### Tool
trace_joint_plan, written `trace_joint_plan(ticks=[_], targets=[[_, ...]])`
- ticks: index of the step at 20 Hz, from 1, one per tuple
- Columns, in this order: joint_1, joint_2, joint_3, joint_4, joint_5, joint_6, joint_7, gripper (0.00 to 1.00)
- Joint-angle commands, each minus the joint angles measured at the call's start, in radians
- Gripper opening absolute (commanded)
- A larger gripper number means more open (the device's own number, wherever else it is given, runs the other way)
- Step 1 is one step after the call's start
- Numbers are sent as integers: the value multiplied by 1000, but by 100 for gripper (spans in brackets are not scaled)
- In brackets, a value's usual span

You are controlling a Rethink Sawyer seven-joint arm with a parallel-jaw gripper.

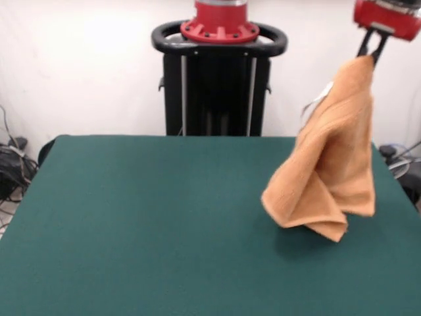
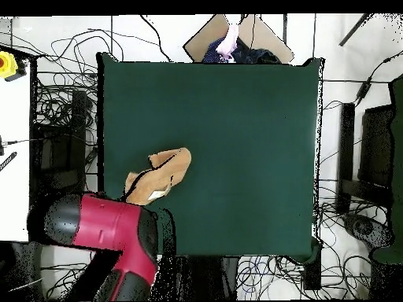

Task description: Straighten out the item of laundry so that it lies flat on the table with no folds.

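Observation:
The orange-tan towel [image 1: 332,158] hangs in the air from one corner, folded and bunched, its lower edge just above the dark green table [image 1: 145,224] at the right side of the front view. A small white tag [image 1: 320,99] shows near its top. My gripper [image 1: 371,52] is shut on the towel's top corner, high at the upper right. In the overhead view the towel [image 2: 161,174] shows over the table's left part [image 2: 236,134], with my red and black arm [image 2: 110,232] covering the gripper.
The robot's black pedestal [image 1: 217,85] stands behind the table's far edge. Cables lie on the floor around the table [image 2: 55,118]. A box with pale pink and dark cloth shows at the top edge of the overhead view. A white surface [image 2: 14,149] sits at the left.

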Motion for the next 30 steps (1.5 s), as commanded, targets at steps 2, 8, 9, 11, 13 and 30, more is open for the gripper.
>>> trace_joint_plan(ticks=[2,8,9,11,13,30], targets=[[54,-30,-3,-1,42,164,413,0],[37,-66,0,13,14,187,412,0],[33,-66,3,8,10,189,412,0],[1,-65,9,20,2,178,377,0],[-15,-68,10,16,-9,185,359,0],[157,-200,-39,37,21,360,624,0]])
